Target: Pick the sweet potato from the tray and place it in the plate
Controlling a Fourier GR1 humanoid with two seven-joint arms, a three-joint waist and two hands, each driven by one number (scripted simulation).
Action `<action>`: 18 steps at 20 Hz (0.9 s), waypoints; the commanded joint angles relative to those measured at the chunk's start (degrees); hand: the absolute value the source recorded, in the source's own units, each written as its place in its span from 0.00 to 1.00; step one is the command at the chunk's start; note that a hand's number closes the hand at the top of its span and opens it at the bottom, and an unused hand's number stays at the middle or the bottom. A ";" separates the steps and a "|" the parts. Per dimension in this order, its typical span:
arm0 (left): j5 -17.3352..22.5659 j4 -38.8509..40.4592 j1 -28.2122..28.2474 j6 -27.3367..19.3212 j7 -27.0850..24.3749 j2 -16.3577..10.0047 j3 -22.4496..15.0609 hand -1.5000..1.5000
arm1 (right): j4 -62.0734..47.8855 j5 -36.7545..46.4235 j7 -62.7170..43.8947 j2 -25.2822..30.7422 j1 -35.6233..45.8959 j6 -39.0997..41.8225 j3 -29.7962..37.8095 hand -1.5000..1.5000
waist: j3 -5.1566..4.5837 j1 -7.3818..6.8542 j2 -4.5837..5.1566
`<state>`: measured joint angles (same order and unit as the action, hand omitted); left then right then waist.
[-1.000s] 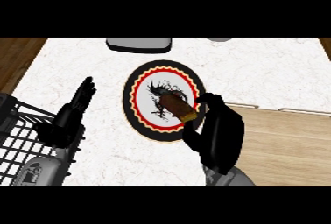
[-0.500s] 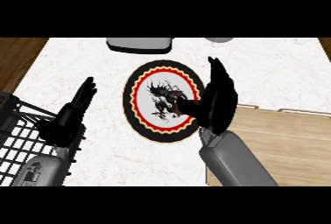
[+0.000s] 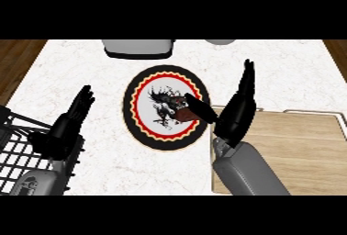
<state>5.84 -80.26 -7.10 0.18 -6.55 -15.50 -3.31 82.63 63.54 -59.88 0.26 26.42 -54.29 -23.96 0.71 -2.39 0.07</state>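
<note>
Your view: plate (image 3: 163, 71) ringed black, yellow and red round a white centre with black figure; reddish-brown sweet potato (image 3: 181, 112); white marbled surface (image 3: 284, 78); tan board (image 3: 298, 137) at 4 o'clock.

Reddish-brown sweet potato (image 3: 180, 114) on the right half of the black-rimmed, red-ringed plate (image 3: 143, 134), left of the wooden tray (image 3: 298, 142).

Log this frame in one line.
sweet potato: on plate | right hand: open, at plate's right edge | left hand: open, resting left
</note>
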 commanded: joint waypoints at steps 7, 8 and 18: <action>0.33 1.86 4.35 0.08 0.55 -1.43 3.08 0.50 | 13.57 -8.44 10.46 6.71 -23.05 -16.36 -11.40 0.00 | -0.64 2.63 -0.11; -0.75 2.70 3.85 -1.73 0.54 0.07 2.56 0.50 | 15.71 -10.90 11.49 8.84 -23.55 -15.38 -13.03 0.00 | -0.65 2.67 -0.08; -2.05 0.12 5.59 -1.58 0.05 0.96 2.24 0.50 | 12.12 -26.49 24.66 20.73 -28.48 -26.21 -20.51 0.00 | -0.60 2.04 -0.02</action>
<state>5.29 -81.67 -4.54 0.34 -7.22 -15.35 -1.14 95.80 42.59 -38.12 17.10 -0.93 -73.39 -42.00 0.71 -0.02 -0.38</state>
